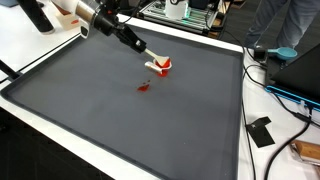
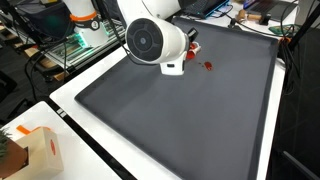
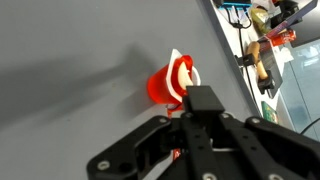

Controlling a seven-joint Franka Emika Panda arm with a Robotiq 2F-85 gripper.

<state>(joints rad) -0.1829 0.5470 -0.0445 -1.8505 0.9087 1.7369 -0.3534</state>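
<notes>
Gripper at a red-and-white cup on a gray mat.

In an exterior view the gripper (image 1: 140, 47) reaches in from 10 o'clock and holds a pale, stick-like thing that reaches the cup (image 1: 163, 67) on the mat (image 1: 100, 125); a red bit (image 1: 142, 87) lies near, at 7 o'clock from the cup. In an exterior view the arm (image 2: 155, 42) hides part of the cup, with the red bit (image 2: 209, 66) at its 4 o'clock. In the wrist view the fingers (image 3: 204, 100) look drawn together, with the cup (image 3: 165, 85) at their 10 o'clock; they don't pinch it.
</notes>
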